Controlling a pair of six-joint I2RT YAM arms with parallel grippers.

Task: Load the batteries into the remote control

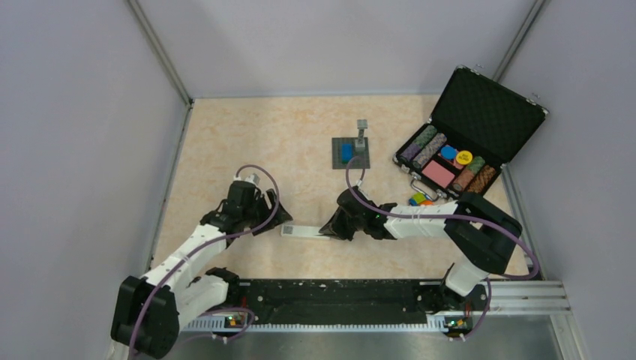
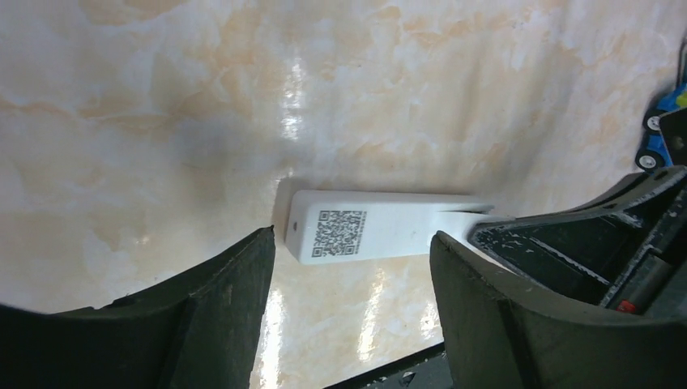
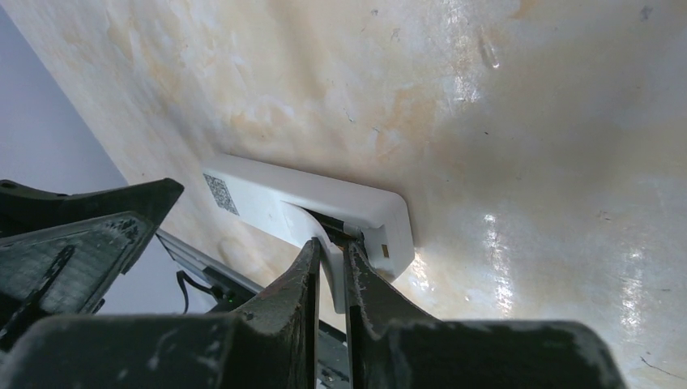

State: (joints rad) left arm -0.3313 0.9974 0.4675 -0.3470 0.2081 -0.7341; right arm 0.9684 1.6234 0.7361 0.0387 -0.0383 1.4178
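Observation:
The white remote control (image 1: 301, 232) lies back-up on the table between my two grippers, QR sticker (image 2: 340, 232) at its left end. My left gripper (image 1: 274, 222) is open, its jaws hovering on either side of that left end (image 2: 352, 237), apart from it. My right gripper (image 1: 331, 228) is shut on the remote's thin white battery cover (image 3: 332, 271), which is tilted up from the right end (image 3: 331, 248). A dark slot of the recess (image 3: 330, 221) shows under the cover. The batteries are out of view.
An open black case of poker chips (image 1: 465, 150) stands at the back right, with small coloured toys (image 1: 420, 199) in front of it. A grey baseplate with a blue block (image 1: 351, 152) is behind the remote. A metal rail (image 1: 517, 296) runs along the near edge.

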